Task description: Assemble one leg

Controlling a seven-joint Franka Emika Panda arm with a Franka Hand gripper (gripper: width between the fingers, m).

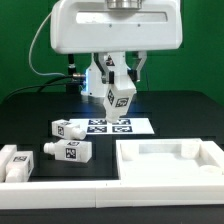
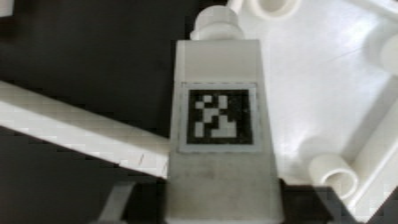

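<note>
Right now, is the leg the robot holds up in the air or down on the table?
Up in the air: the fingers grip the leg, and it hangs tilted above the table.

Exterior view: strong even light from overhead, worktop [image 1: 30,115] black and matte, no glare on it. White parts burn out — tray [image 1: 168,148] toward near edge almost featureless, walls shown only by faint grey shading. Bluish glow at my base, seen beside leg [image 1: 120,97] in my gripper [image 1: 117,86]. Shadows soft, short. Whole frame coarse, fine detail blocky. Wrist view: leg [image 2: 222,60] close, soft-focused, tag [image 2: 219,115] edges smeared; tray [image 2: 338,70] behind washed pale — my fingers [image 2: 139,205] dark blur.
</note>
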